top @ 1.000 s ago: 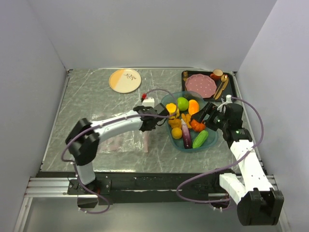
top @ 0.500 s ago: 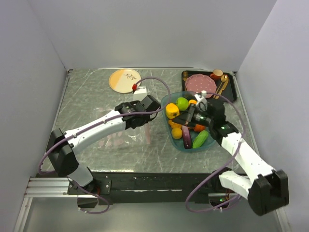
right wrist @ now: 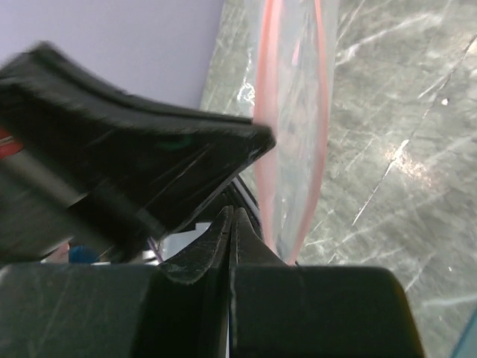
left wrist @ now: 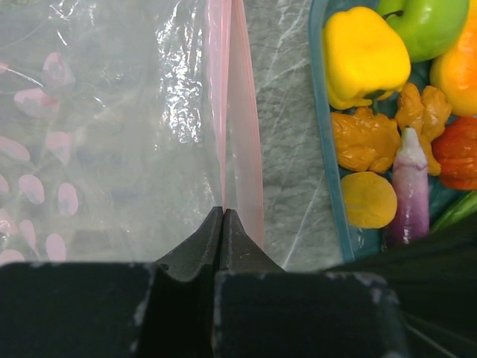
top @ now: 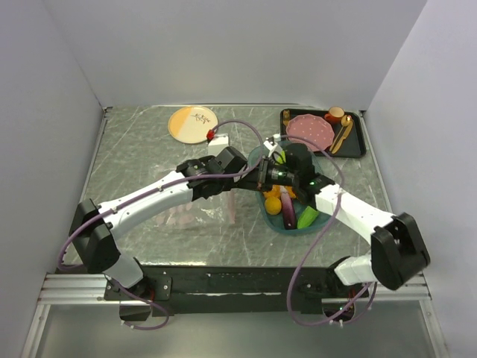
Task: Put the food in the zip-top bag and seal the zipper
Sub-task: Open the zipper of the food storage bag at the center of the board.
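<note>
Food [left wrist: 369, 56] in tray [left wrist: 326, 149]; bag [left wrist: 112, 134] seemingly left

Clear bag [left wrist: 112, 134] here, printed with soft pink-purple ovals, and its zipper [left wrist: 237, 112] is a pale pink strip. Over to the right, a teal tray [left wrist: 326, 149] packed with colour: glossy yellow pepper [left wrist: 365, 52], bright green apple [left wrist: 425, 26], orange pieces [left wrist: 365, 138], a purple eggplant [left wrist: 408, 190] paling toward one end, and a red-orange tomato [left wrist: 456, 153]. The table [top: 134, 149] is grey with pale marble veins. At the far side, a cream-and-orange plate [top: 192, 124], and a pink plate [top: 310, 130] speckled with pale dots on a black tray [top: 361, 145].
</note>
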Action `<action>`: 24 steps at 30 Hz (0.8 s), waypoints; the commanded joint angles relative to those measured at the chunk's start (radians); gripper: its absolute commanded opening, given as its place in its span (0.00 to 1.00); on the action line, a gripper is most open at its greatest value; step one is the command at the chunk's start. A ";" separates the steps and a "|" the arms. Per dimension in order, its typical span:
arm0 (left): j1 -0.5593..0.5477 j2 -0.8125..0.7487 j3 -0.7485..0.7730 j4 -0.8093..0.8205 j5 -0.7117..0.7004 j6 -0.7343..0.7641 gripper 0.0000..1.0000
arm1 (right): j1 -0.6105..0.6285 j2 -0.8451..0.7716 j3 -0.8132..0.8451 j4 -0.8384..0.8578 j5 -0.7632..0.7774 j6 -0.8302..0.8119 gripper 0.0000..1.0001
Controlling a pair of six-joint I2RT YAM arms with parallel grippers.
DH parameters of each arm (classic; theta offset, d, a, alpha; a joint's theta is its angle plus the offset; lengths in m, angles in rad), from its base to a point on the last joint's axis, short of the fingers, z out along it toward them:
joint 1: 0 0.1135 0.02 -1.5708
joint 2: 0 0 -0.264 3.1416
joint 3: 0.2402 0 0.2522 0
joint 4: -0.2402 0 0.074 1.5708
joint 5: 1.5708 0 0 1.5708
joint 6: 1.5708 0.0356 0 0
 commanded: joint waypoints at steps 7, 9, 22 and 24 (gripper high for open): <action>0.002 -0.065 -0.022 0.065 0.037 0.040 0.01 | 0.056 0.164 0.082 0.121 0.018 0.008 0.00; 0.002 -0.067 -0.024 0.062 0.040 0.039 0.01 | 0.065 0.181 0.094 0.100 0.031 -0.002 0.00; 0.024 -0.163 -0.037 -0.062 -0.027 0.036 0.01 | 0.065 0.367 0.240 -0.170 0.261 -0.118 0.00; 0.044 -0.192 -0.036 -0.074 -0.029 0.031 0.01 | 0.065 0.379 0.239 -0.178 0.289 -0.116 0.00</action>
